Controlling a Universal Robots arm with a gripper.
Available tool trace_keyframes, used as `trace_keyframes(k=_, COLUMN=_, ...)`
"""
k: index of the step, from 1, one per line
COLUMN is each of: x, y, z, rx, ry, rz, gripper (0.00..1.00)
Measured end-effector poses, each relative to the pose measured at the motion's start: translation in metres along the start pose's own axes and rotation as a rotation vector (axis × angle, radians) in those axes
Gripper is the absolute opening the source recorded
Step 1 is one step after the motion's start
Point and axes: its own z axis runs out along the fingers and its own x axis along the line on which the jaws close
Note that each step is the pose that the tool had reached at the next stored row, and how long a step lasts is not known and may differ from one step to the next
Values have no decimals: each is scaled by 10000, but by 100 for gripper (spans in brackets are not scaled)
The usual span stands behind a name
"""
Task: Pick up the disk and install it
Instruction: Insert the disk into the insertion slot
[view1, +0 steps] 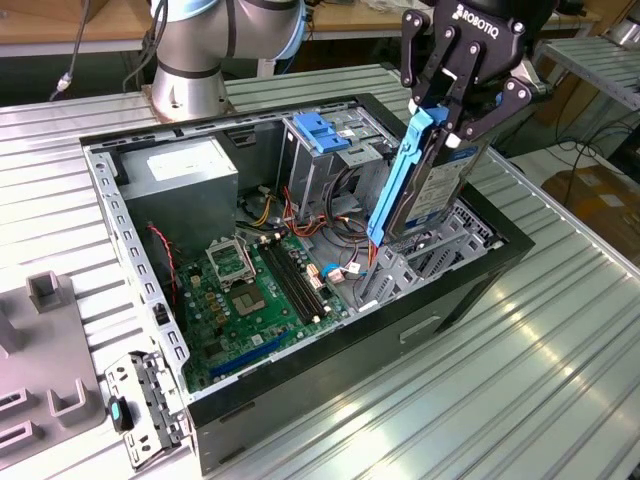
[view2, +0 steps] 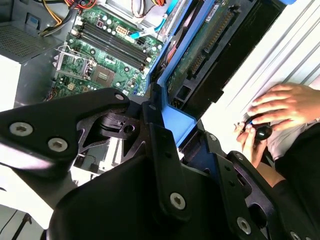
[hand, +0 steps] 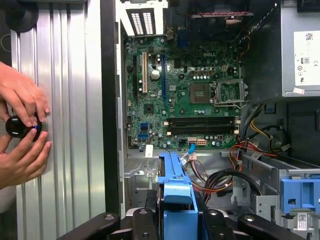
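gripper (view1: 452, 128): pointing straight down above case (view1: 300, 420), clamped on disk (view1: 432, 190) | disk: on edge, about upright, top end in the grip, lower end by bay (view1: 440, 255), exterior view's right

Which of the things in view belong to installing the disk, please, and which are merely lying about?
In the job:
disk, held by the gripper
open case

Lying about:
power supply
motherboard
blue latch plate
grey fixture
a person's hands on a black knob
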Motion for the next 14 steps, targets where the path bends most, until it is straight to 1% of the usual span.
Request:
trace_keyframes(k=1, x=15, y=-13, z=2, rx=0, ry=0, rz=0, gripper=37)
trace_keyframes(k=2, x=33, y=-46, z=7, rx=0, ry=2, rz=0, gripper=37)
trace_keyframes(k=4, x=31, y=-81, z=11, rx=0, ry=5, rz=0, gripper=37)
trace_keyframes(k=5, x=31, y=-116, z=17, rx=0, ry=4, rz=0, gripper=37)
trace_keyframes(k=8, x=29, y=-184, z=30, rx=0, ry=4, rz=0, gripper=37)
trace_keyframes(k=12, x=27, y=-243, z=47, rx=0, ry=5, rz=0, gripper=37)
trace_keyframes(k=14, x=27, y=-245, z=47, rx=0, ry=7, rz=2, gripper=37)
